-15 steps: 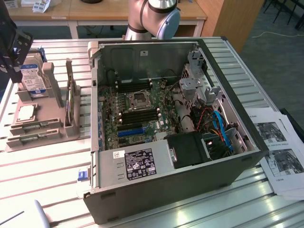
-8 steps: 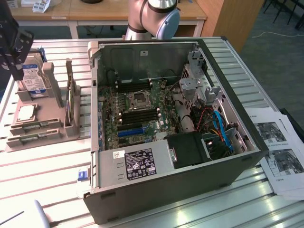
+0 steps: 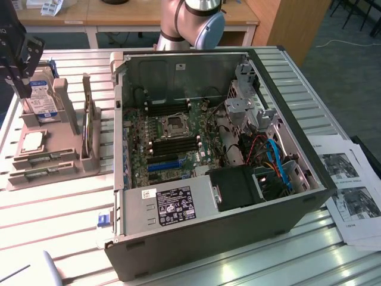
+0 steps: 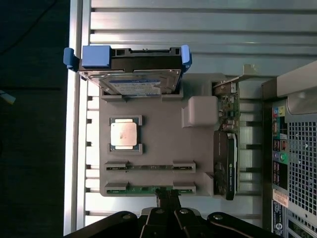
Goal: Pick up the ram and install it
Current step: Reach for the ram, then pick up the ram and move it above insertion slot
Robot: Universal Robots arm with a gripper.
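The gripper (image 4: 168, 197) is being held fully closed with nothing between its fingers. It is being hung above a grey holder (image 4: 158, 144), clear of it. In the exterior view the gripper (image 3: 24, 89) is being shown over the holder (image 3: 71, 165) at that view's left.

Two memory sticks are being carried in the holder. The ram (image 4: 143, 189) is being kept in the slot nearest the hand, in line with the closed fingertips and below them, standing on its long edge. Its long axis is being run crosswise to the fingers, with one end being pointed toward the computer case (image 4: 297, 148). The second stick (image 4: 148, 167) is being kept one slot farther out, parallel to the first. In the exterior view the ram (image 3: 37, 174) and the second stick (image 3: 44, 157) are being shown at the holder's front edge.

Beyond the sticks, one processor (image 4: 124, 134) is being held flat in a recess. Farthest from the hand, one hard drive (image 4: 131, 79) with blue side rails is being propped upright. Off to the side, one expansion card (image 4: 226, 168) is being stood on edge in the holder at the side nearest the case.

One open case (image 3: 238, 232) is being laid on its side well away from the hand, and one stack of printed sheets (image 3: 351, 190) is being left beyond it.
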